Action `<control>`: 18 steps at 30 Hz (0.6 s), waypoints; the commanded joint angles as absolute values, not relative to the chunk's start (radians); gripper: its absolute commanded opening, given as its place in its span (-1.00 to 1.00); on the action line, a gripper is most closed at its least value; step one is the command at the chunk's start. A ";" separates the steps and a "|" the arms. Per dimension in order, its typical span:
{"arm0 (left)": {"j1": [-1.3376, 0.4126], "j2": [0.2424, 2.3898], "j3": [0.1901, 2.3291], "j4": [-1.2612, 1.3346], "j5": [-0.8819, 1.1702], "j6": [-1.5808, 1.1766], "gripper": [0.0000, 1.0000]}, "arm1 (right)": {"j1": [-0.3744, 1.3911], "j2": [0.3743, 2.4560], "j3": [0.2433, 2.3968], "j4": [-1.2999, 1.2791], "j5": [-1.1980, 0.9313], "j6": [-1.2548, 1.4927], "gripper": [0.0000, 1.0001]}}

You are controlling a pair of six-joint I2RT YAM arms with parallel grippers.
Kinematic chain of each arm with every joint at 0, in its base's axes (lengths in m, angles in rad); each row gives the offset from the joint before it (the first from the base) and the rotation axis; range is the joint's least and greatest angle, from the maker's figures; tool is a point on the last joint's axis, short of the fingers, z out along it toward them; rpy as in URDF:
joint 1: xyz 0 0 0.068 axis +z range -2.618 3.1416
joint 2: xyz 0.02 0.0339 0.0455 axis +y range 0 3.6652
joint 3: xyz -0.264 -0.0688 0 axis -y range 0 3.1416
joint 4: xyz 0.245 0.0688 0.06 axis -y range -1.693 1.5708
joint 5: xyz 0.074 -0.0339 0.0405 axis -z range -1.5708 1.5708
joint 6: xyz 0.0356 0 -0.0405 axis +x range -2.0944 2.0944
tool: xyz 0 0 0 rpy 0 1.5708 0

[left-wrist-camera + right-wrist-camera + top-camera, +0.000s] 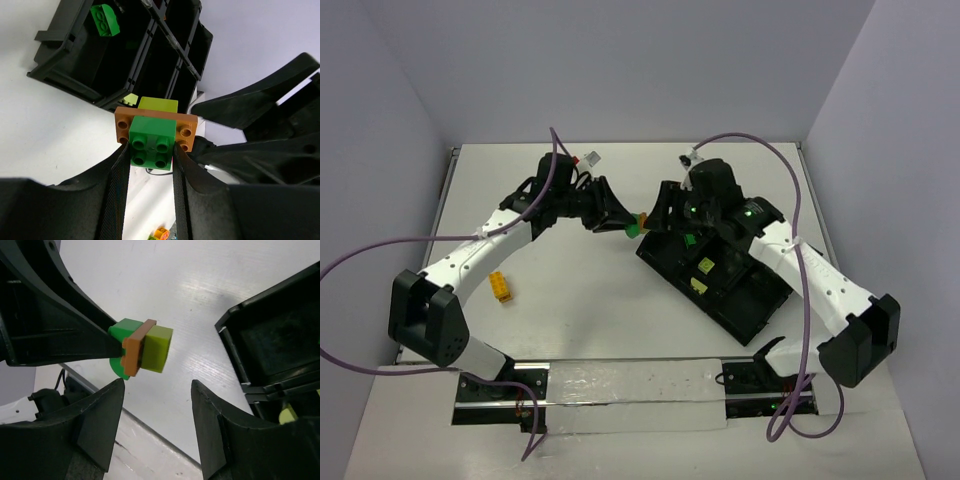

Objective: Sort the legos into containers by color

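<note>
My left gripper point(150, 150) is shut on a stack of legos: a green brick point(152, 142), an orange-brown plate point(125, 125) and a pale yellow-green brick point(157, 104). It holds the stack in the air just left of the black divided tray point(665, 262). The stack shows in the top view point(638, 225) and in the right wrist view point(142, 347). My right gripper point(157, 387) is open and empty, its jaws facing the stack's yellow-green end without touching it. A green brick point(105, 20) lies in one tray compartment and a pale yellow-green one point(701, 286) in another.
A yellow and orange brick point(500, 286) lies on the white table at the left. A small red and white thing point(590, 157) sits on my left wrist. A pale yellow-green piece point(131, 99) lies by the tray's wall. Grey walls stand round the table.
</note>
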State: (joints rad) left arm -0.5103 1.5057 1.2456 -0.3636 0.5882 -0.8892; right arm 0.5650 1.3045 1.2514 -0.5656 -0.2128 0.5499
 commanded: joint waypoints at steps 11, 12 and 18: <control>-0.395 1.294 1.040 -0.464 0.522 -0.829 -1.00 | 0.668 1.493 1.299 -0.364 -0.274 0.679 0.43; -0.391 1.288 1.032 -0.464 0.530 -0.825 -1.00 | 0.673 1.513 1.305 -0.350 -0.288 0.685 0.43; -0.375 1.285 1.024 -0.464 0.550 -0.807 -1.00 | 0.686 1.592 1.315 -0.261 -0.341 0.724 0.33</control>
State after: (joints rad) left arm -0.3854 1.3128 1.0145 -0.4774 0.5194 -0.8306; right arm 0.6709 1.5652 1.2720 -0.3777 -0.2940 0.6879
